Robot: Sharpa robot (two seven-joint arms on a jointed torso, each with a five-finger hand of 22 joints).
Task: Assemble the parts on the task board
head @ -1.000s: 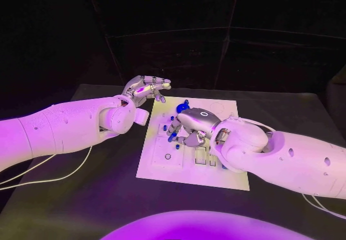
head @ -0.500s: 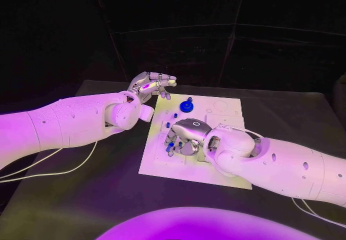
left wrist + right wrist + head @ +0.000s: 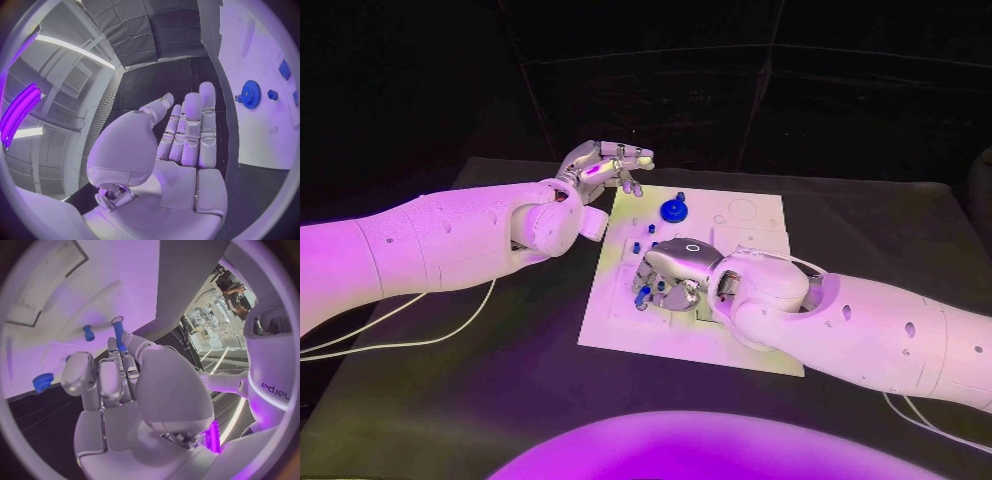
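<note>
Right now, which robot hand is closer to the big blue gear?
Left. The left hand hovers just beside the gear, past the board's far edge; the right hand is lower down, over the small pegs.

A mirrored word, apparently "sharpa", marks the robot's white body (image 3: 273,385).

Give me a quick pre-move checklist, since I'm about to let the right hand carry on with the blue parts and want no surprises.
1. Task board flat on the table: ok.
2. Left hand off the board, at its far left corner, holding nothing: ok.
3. Right hand low over the small blue pegs: ok.
4. Right hand holds a peg: cannot tell; a long blue peg lies at its fingertips.
5. Blue gear clear of both hands: ok.
</note>
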